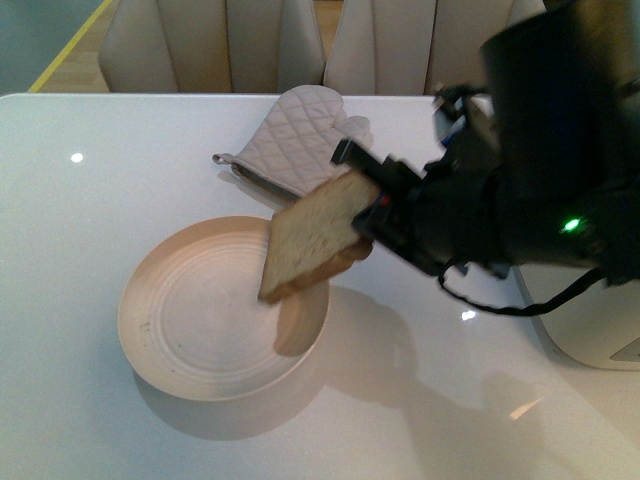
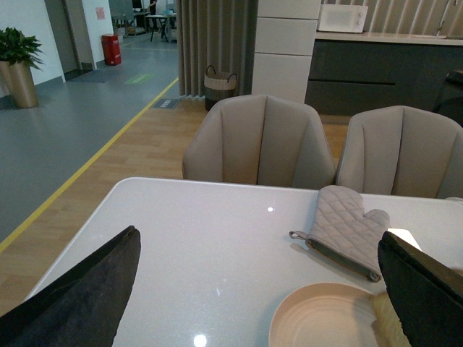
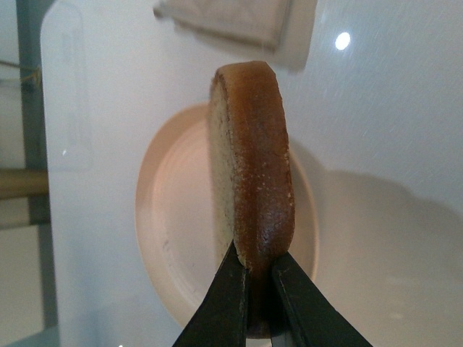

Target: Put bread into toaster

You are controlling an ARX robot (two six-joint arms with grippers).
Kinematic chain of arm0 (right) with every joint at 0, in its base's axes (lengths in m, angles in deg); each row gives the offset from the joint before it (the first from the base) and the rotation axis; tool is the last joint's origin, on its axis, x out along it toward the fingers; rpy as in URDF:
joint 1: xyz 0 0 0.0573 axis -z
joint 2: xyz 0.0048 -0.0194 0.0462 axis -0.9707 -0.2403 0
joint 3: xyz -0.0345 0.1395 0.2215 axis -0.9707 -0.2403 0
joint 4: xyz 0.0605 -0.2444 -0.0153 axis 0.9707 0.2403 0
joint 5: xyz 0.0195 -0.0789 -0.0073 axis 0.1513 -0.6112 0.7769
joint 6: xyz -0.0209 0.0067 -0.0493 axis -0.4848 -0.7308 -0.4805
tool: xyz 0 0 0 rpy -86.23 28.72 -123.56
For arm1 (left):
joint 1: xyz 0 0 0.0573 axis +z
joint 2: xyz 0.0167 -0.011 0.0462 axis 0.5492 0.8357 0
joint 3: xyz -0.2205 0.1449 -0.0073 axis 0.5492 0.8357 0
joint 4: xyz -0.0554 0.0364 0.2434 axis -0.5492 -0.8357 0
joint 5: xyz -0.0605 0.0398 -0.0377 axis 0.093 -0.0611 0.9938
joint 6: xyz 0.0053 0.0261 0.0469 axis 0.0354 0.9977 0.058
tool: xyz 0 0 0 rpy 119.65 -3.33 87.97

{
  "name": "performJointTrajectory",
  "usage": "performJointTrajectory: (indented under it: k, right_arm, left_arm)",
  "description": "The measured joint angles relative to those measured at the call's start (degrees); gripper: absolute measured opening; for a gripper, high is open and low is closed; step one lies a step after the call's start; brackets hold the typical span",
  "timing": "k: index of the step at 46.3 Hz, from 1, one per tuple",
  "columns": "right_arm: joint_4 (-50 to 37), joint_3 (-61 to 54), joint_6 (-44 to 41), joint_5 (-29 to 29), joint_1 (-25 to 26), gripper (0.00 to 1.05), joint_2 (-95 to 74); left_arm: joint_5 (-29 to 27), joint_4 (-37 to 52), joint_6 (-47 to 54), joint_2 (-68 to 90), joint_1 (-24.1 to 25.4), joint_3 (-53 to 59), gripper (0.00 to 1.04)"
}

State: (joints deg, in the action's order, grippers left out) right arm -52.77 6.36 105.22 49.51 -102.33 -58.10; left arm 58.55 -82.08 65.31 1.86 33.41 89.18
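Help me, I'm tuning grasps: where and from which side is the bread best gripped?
Pinch the bread across its two flat faces near one crust edge, coming in edge-on, as the right tool does. The slice is thin and flat-sided, so that pinch likely sits square.

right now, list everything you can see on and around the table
bread: one slice, tan with a brown crust, held tilted above the plate
plate: one, beige, on the table
oven mitt: one, grey quilted, on the table beyond the plate
toaster: one, white, right side, mostly hidden by the arm
table: one, glossy white
chairs: two, beige, behind the table
basket: one, brown, on the floor beyond the chairs
left tool: open, holding nothing
right tool: shut on the bread's edge
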Motion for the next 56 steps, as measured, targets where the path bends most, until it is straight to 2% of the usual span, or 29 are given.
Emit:
performJointTrajectory:
  k: [5,11,18,23,29,42,56]
  right_arm:
    - [5.3,-2.0,-6.4,-4.3,3.0,0.03,11.8]
    - [18.1,-1.0,-17.5,-12.3,8.0,0.03,29.2]
    - [29.3,3.6,-27.5,-15.5,11.8,0.03,38.9]
    - [38.9,9.3,-38.7,-16.8,15.7,0.03,42.8]
    - [45.2,12.2,-45.7,-17.8,18.8,0.03,42.9]
    - [53.2,14.4,-52.5,-20.3,23.2,0.03,42.3]
    - [54.4,13.2,-52.2,-22.1,22.9,0.03,40.1]
  left_arm:
    - [0.0,0.0,0.0,0.0,0.0,0.0,0.98]
    - [0.0,0.0,0.0,0.0,0.0,0.0,0.98]
    - [0.0,0.0,0.0,0.0,0.0,0.0,0.98]
    - [0.0,0.0,0.0,0.0,0.0,0.0,0.98]
    - [0.0,0.0,0.0,0.0,0.0,0.0,0.98]
    - [0.0,0.0,0.0,0.0,0.0,0.0,0.98]
    - [0.0,0.0,0.0,0.0,0.0,0.0,0.98]
